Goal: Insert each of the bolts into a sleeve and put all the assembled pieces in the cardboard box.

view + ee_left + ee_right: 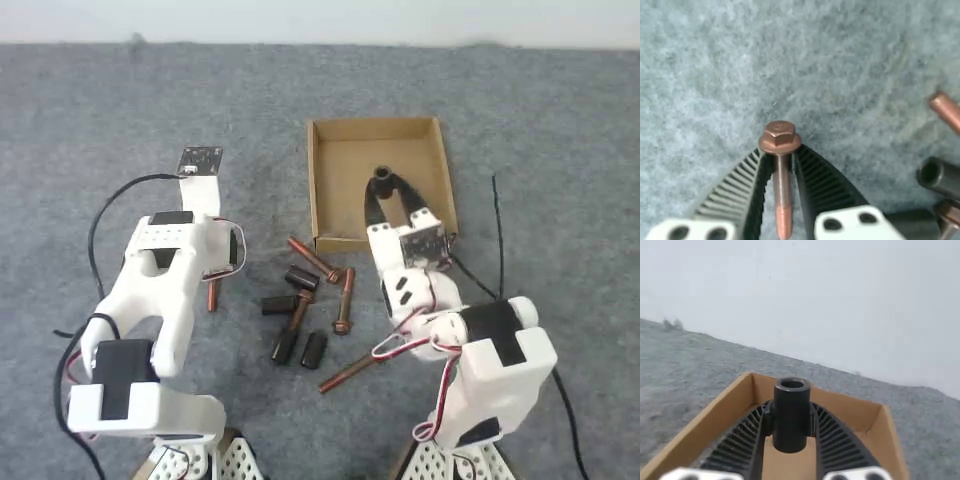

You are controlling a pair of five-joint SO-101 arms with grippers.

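Observation:
My left gripper [780,152] is shut on a copper bolt [782,185], whose hex head [780,137] sticks out past the fingertips just above the grey carpet. In the high view this bolt [212,295] shows under the left arm. My right gripper [386,192] is shut on a black sleeve [383,178], held upright over the open cardboard box [325,190]. In the right wrist view the sleeve [791,400] stands between the ribbed fingers [832,440], its bore facing up, with the box [720,415] below.
Between the arms lie loose copper bolts [315,258] [346,298] [350,370] and black sleeves [302,278] [314,350] [284,346]. One bolt [300,308] seems partly inside a sleeve [280,304]. A sleeve [937,175] and a bolt tip [946,110] lie near my left gripper.

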